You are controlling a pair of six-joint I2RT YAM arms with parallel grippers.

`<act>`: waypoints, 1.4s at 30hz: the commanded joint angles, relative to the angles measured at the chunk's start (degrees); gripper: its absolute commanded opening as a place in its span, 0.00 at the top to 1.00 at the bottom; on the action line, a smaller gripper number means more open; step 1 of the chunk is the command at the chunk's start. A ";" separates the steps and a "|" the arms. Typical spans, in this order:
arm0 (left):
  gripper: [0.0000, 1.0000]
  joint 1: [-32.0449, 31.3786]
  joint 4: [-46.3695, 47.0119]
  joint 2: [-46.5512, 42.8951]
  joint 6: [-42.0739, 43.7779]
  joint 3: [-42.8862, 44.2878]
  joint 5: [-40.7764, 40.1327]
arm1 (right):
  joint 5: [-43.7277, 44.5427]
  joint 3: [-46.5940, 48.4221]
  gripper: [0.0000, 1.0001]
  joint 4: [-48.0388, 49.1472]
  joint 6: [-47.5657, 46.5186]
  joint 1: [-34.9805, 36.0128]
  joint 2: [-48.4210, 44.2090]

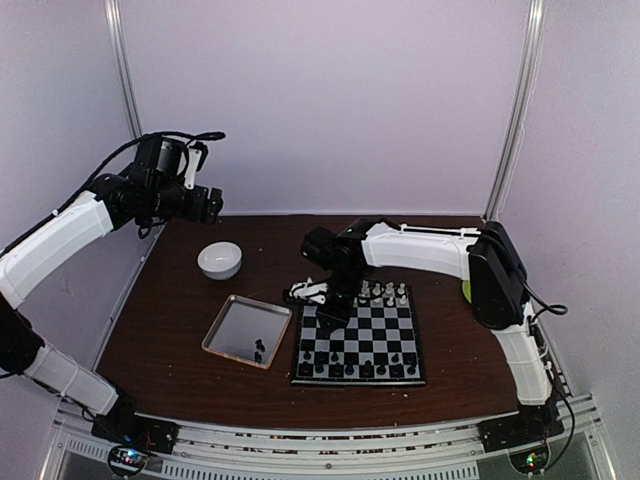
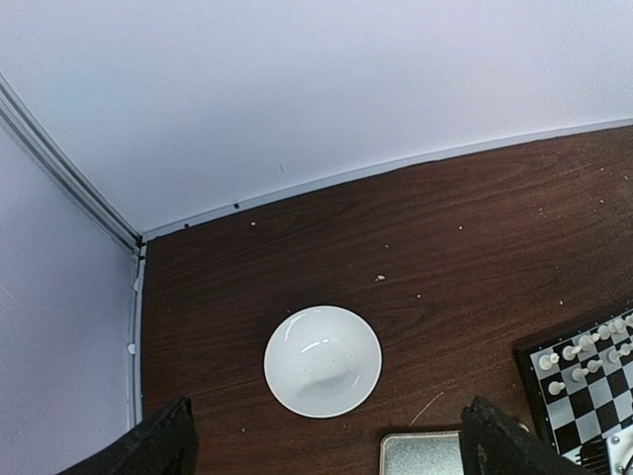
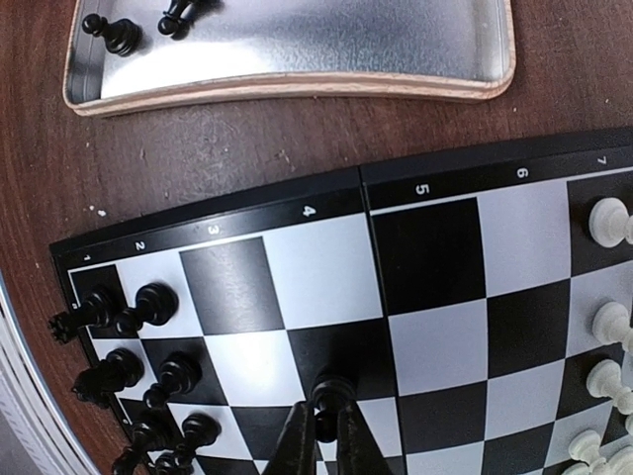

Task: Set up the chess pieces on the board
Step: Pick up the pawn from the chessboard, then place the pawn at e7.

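Observation:
The board lies right of centre, with white chess pieces along its far rows and black ones along its near rows. In the right wrist view my right gripper is shut on a small black piece over a black square near the board's left side. I cannot tell whether that piece touches the board. Other black pieces stand at the left, white ones at the right. My left gripper hangs high at the back left, open and holding nothing.
A silver tray left of the board holds two black pieces. A white bowl sits behind it under the left gripper. A yellow-green object peeks out behind the right arm. White walls close the back and sides.

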 commanded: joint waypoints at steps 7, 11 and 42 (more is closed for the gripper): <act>0.05 -0.01 0.44 0.30 0.37 2.24 0.82 | 1.97 -11.59 0.95 3.25 -1.98 0.22 -14.05; 0.06 0.00 0.30 0.15 0.46 2.26 0.93 | 1.75 -18.72 0.95 6.01 -3.04 0.22 -18.41; 0.06 0.00 -0.09 1.02 0.56 2.69 2.57 | -0.07 -23.07 0.93 6.30 -5.47 2.87 -14.31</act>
